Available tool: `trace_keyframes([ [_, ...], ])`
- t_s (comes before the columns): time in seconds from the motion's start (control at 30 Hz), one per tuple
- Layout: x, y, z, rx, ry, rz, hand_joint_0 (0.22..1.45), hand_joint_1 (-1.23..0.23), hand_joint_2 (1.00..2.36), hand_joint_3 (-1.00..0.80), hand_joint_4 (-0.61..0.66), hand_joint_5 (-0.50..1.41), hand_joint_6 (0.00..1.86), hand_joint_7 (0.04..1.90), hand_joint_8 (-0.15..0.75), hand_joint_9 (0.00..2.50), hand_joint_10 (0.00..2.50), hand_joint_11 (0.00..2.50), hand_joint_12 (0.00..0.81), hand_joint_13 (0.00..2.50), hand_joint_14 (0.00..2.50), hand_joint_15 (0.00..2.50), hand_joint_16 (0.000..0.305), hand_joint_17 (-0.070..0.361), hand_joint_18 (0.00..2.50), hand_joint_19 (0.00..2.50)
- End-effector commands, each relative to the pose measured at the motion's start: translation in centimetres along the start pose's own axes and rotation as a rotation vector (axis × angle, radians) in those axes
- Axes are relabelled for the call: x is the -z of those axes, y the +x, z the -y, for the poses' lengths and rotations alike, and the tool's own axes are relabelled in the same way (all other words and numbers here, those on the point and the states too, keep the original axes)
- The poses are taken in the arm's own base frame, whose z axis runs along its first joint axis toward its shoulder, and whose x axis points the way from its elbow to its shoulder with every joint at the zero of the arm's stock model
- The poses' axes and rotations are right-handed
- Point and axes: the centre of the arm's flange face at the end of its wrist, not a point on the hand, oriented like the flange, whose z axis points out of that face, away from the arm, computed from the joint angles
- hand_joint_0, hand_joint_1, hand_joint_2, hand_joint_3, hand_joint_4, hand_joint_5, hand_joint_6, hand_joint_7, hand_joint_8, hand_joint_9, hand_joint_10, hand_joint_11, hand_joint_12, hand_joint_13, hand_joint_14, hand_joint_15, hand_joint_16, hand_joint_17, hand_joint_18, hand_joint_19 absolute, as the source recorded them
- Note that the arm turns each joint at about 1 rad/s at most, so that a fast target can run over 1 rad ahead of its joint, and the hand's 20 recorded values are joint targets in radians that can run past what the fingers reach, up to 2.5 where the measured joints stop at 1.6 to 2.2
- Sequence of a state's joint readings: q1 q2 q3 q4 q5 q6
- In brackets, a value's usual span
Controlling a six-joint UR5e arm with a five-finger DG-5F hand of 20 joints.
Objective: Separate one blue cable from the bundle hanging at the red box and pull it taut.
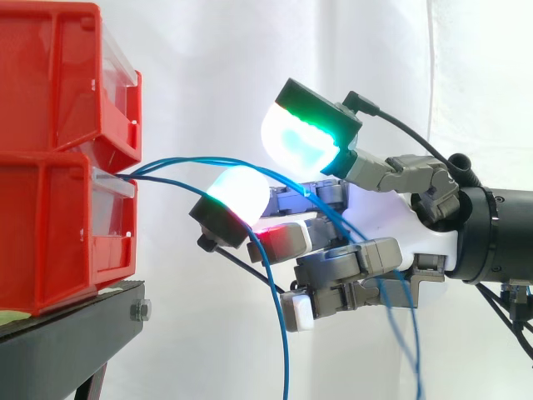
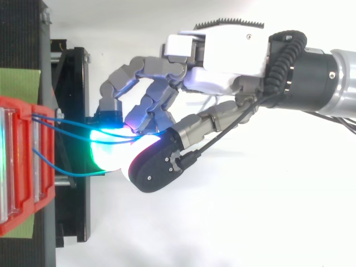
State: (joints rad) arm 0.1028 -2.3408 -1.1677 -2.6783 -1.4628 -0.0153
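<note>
side view: hand (image 1: 400, 212) curled round blue cables (image 1: 166, 162) at 3 o'clock of red box (image 1: 58, 242). risk: two strands caught together, so pull tautens both; loose pinch slips.

Black stand (image 1: 75, 325) bearing a green sheet (image 2: 19, 82), before a white curtain (image 1: 208, 67).

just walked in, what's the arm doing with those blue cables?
The robot hand is at the blue cables that come out of the lower red bin on the black stand. Its fingers are curled with the strands running between them. More than one strand seems to pass through the hand. They arc loosely from the bin and hang below it, so nothing looks separated or taut yet.
</note>
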Motion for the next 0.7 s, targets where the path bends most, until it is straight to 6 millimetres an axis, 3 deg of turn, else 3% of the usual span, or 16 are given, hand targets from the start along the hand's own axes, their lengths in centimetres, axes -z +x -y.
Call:
trace_keyframes([
  [0.0, -0.01, 0.01, -0.01, 0.0, 0.0, -0.001, 0.59, -0.73, 1.0, -0.5, 0.18, -0.21, 0.86, 0.88, 0.357, 0.91, 0.05, 1.41, 0.363, 0.99, 1.17, 1.28, 0.05, 0.112, 0.87, 0.9],
  [0.13, -0.01, 0.01, -0.01, 0.0, 0.0, -0.001, 0.59, -0.72, 1.0, -0.5, 0.18, -0.21, 0.86, 0.87, 0.357, 0.91, 0.06, 1.4, 0.369, 0.96, 1.44, 1.18, 0.05, 0.111, 0.88, 0.92],
  [0.43, 0.02, 0.12, 0.06, 0.0, 0.001, -0.002, 0.61, -0.62, 1.0, -0.5, 0.17, -0.21, 0.85, 0.87, 0.356, 0.92, 0.06, 1.39, 0.358, 0.95, 1.57, 1.17, 0.049, 0.109, 0.89, 0.95],
  [0.5, 0.02, 0.12, 0.06, 0.0, 0.001, -0.002, 0.63, -0.61, 1.01, -0.42, 0.16, -0.21, 0.85, 0.89, 0.354, 0.93, 0.05, 1.4, 0.362, 0.96, 1.55, 1.17, 0.049, 0.11, 0.89, 0.93],
  [0.6, -0.02, 0.13, -0.01, 0.0, 0.0, -0.002, 0.63, -0.66, 1.02, -0.3, 0.15, -0.21, 0.86, 0.92, 0.351, 0.92, 0.06, 1.4, 0.359, 0.96, 1.32, 1.24, 0.05, 0.112, 0.87, 0.9],
  [0.67, -0.03, 0.13, -0.03, 0.0, -0.002, -0.002, 0.65, -0.72, 1.02, -0.27, 0.16, -0.22, 0.87, 0.9, 0.348, 0.9, 0.03, 1.42, 0.366, 0.98, 1.03, 1.3, 0.051, 0.114, 0.81, 0.85],
])
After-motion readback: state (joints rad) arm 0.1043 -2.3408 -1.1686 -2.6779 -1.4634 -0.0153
